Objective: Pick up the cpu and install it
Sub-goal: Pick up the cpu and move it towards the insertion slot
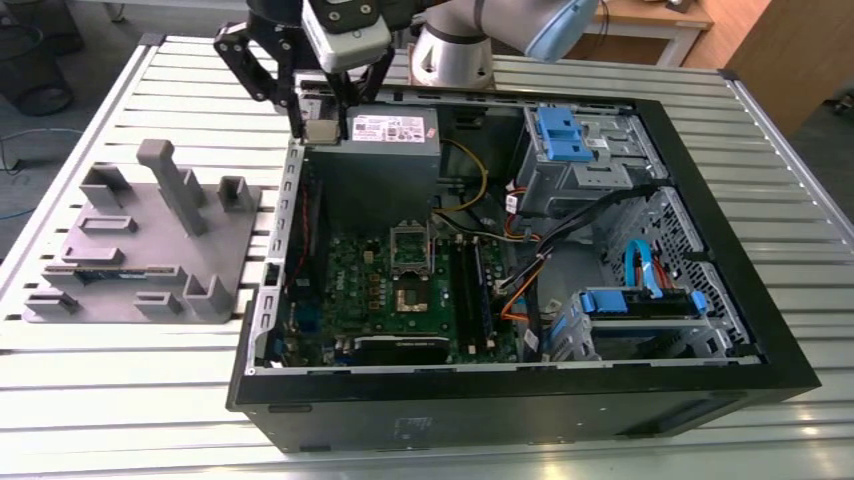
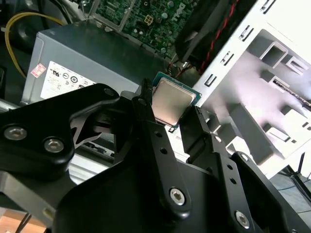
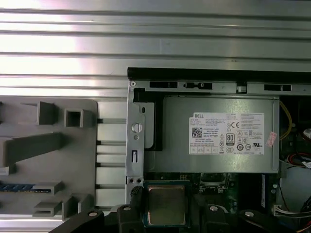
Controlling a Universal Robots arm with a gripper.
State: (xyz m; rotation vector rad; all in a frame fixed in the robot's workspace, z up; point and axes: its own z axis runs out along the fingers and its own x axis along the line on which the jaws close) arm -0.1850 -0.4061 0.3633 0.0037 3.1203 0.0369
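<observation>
The cpu (image 2: pixel 172 101), a small square chip with a silver top and green rim, is pinched between the black fingers (image 2: pixel 148 116) of my gripper (image 2: pixel 170 104), which is shut on its edges. In the first wrist view the cpu (image 3: pixel 166 204) hangs over the case's corner beside the power supply (image 3: pixel 218 136). The exterior view puts my gripper (image 1: pixel 320 122) and the cpu (image 1: pixel 322 130) above the case's far corner on that view's left. The green motherboard (image 1: pixel 387 300) lies lower in the case, with its socket (image 1: pixel 410 285) well apart from the chip.
A grey fixture stand (image 1: pixel 134 250) with upright posts sits outside the case on the exterior view's left, holding a memory stick (image 1: pixel 114 270). The open black case (image 1: pixel 534 395) holds blue drive cages (image 1: pixel 574 135), loose cables (image 1: pixel 534 270) and memory slots (image 1: pixel 470 280).
</observation>
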